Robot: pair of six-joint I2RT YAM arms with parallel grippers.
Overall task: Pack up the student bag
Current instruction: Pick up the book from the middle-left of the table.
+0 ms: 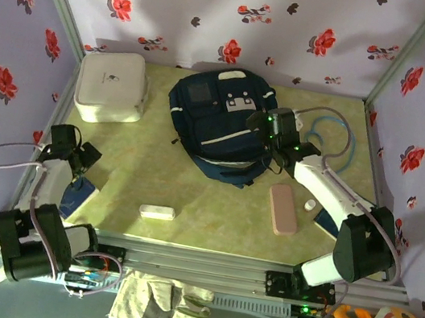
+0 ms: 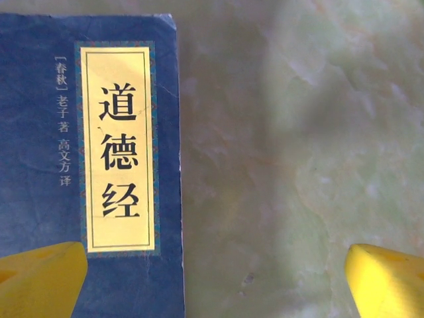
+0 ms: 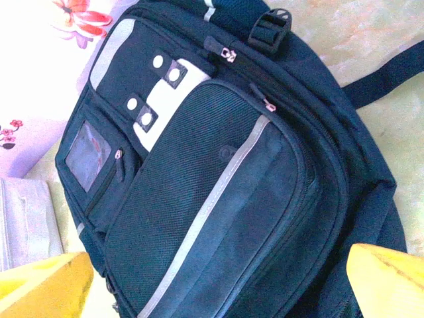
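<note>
The student bag [image 1: 217,123] lies flat at the back middle of the table, dark navy with white stripes and a grey-white patch. My right gripper [image 1: 271,140] hovers over its right side, open. In the right wrist view the student bag [image 3: 218,172] spreads below the right gripper [image 3: 218,285], whose yellow fingertips [image 3: 387,278] stand wide apart with nothing between them. My left gripper [image 1: 81,165] hangs open at the left above a blue book [image 1: 76,195]. In the left wrist view the left gripper [image 2: 215,285] straddles the right edge of the blue book [image 2: 40,165] with its yellow title label.
A white rounded box [image 1: 110,86] stands at the back left. A pink case [image 1: 282,208], a small white cap [image 1: 310,204] and a white oblong item [image 1: 156,212] lie on the green tabletop [image 1: 190,192]. A blue cable [image 1: 337,143] loops at the back right. Work gloves [image 1: 160,301] lie on the front rail.
</note>
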